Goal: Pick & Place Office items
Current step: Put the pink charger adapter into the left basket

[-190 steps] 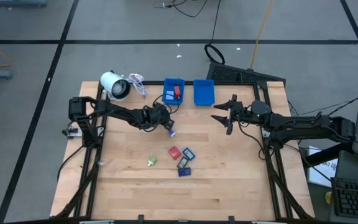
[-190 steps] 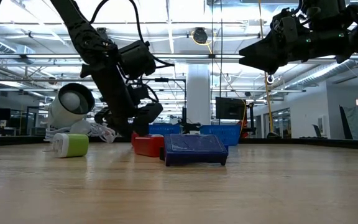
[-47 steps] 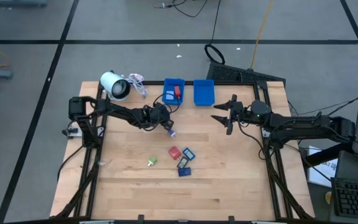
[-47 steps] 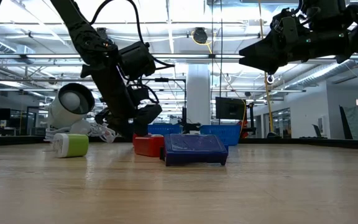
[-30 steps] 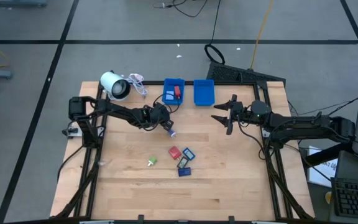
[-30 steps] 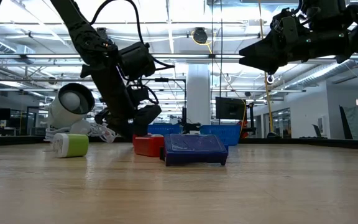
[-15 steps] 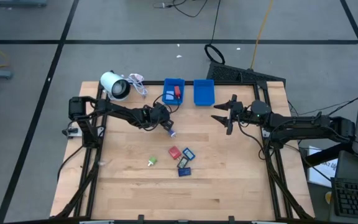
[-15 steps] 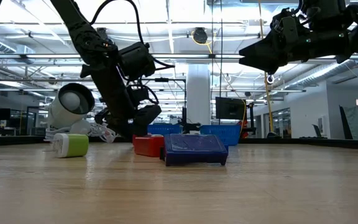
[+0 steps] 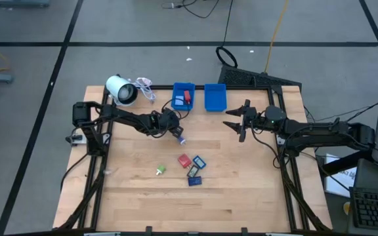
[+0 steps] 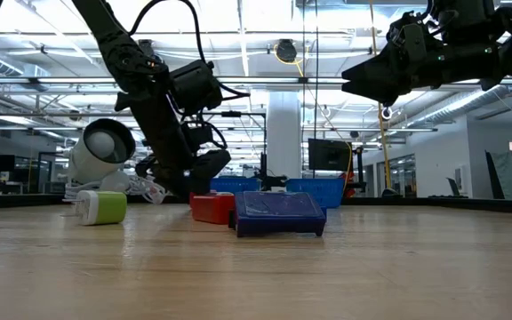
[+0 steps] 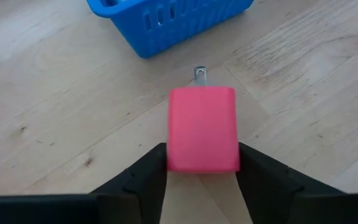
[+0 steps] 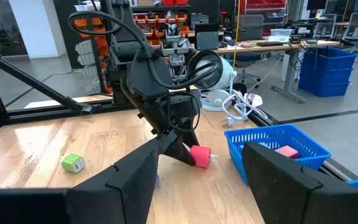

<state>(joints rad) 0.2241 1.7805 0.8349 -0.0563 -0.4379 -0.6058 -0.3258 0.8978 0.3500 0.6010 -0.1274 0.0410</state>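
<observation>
Pink plug block in left pincer, apparently gripped.

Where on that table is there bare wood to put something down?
The near half of the table, in front of the little pieces, is bare, and so is its right side under the right gripper. The far edge is crowded: white roll and two blue bins.
</observation>
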